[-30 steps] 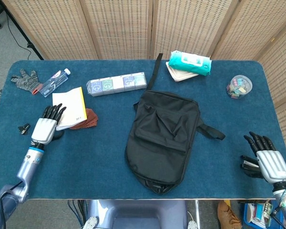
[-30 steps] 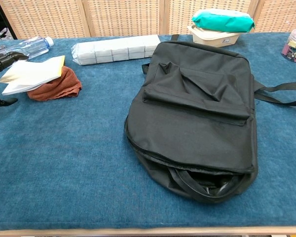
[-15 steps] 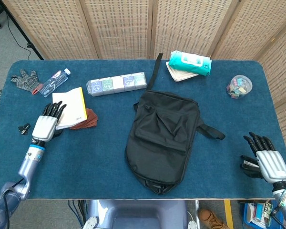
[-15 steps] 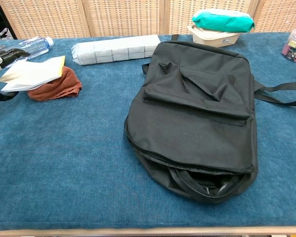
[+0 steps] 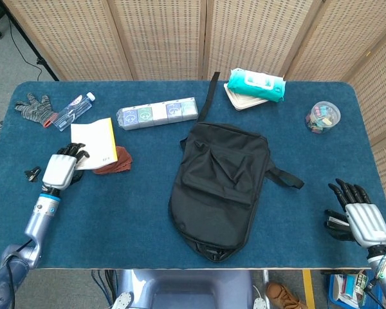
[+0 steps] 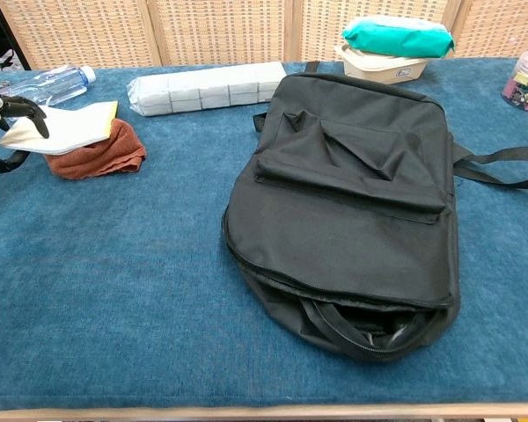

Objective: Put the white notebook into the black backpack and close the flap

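Observation:
The white notebook [image 5: 94, 138] with a yellow edge lies at the table's left, partly on a brown-red cloth [image 5: 116, 161]. My left hand [image 5: 60, 168] is at its near-left corner, fingers curled over the top of the notebook [image 6: 66, 126] and the thumb lower at the edge. The black backpack [image 5: 222, 180] lies flat in the middle, its zipped mouth [image 6: 361, 323] gaping toward the front edge and its strap [image 5: 284, 177] trailing right. Near the front right corner, my right hand [image 5: 359, 219] hovers with fingers spread, holding nothing.
Along the back stand a grey glove [image 5: 33, 106], a water bottle [image 5: 74, 111], a row of wrapped packets [image 5: 157, 113], a green wipes pack on a tray [image 5: 256, 85] and a clear tub of clips [image 5: 323, 116]. A small black clip [image 5: 32, 172] lies left of my left hand.
My left hand's fingers, stretched out over the notebook's corner before, have curled down onto it. The notebook's near-left corner has shifted a little; the backpack and right hand have not moved.

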Available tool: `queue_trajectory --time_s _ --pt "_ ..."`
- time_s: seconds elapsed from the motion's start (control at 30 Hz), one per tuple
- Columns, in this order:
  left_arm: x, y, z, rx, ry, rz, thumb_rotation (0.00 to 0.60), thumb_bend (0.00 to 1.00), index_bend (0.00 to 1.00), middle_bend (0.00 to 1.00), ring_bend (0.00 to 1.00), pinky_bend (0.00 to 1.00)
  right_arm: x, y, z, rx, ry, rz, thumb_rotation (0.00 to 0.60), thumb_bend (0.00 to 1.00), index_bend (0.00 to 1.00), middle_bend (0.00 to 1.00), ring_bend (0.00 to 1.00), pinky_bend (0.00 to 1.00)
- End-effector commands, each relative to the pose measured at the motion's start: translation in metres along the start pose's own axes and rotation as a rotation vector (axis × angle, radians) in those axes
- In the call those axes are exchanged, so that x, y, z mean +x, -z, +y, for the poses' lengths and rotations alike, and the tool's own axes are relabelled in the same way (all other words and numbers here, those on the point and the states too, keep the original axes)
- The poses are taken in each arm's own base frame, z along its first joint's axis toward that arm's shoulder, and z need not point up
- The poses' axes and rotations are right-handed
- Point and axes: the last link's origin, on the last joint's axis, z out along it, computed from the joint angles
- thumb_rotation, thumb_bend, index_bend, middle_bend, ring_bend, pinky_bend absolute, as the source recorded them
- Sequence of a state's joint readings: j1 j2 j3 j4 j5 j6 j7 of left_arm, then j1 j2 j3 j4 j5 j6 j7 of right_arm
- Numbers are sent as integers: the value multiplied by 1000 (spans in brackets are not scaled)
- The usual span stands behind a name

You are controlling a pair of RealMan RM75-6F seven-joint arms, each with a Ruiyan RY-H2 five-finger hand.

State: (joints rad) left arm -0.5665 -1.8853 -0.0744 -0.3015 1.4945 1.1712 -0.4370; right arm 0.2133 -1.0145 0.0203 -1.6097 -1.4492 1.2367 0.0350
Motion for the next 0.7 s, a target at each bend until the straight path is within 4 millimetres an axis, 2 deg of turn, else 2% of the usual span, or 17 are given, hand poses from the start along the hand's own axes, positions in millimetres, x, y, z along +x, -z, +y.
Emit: queue_trajectory --time_s 0.03,0.1,0.23,0.33,0.5,0.7 --pt "0 -1 1 2 -9 5 600 505 477 298 233 374 0 0 0 -1 0 1 600 0 0 0 0 0" --pt "0 -2 1 6 -14 9 600 509 509 325 253 405 0 0 0 -1 -1 1 600 0 0 0 0 0" --pt "3 -2 3 13 -8 39 600 517 643 461 364 550 1 0 0 0 -1 4 600 0 0 0 0 0" --pt "4 -2 3 18 -10 59 600 531 721 534 423 615 0 0 0 1 0 4 600 0 0 0 0 0" --pt "12 -1 4 2 12 115 600 611 809 614 481 653 -3 1 -2 11 4 -11 600 0 0 0 0 0" --pt "24 -4 3 -17 16 167 600 620 825 629 492 654 -11 -2 -12 47 -14 -59 600 0 0 0 0 0"
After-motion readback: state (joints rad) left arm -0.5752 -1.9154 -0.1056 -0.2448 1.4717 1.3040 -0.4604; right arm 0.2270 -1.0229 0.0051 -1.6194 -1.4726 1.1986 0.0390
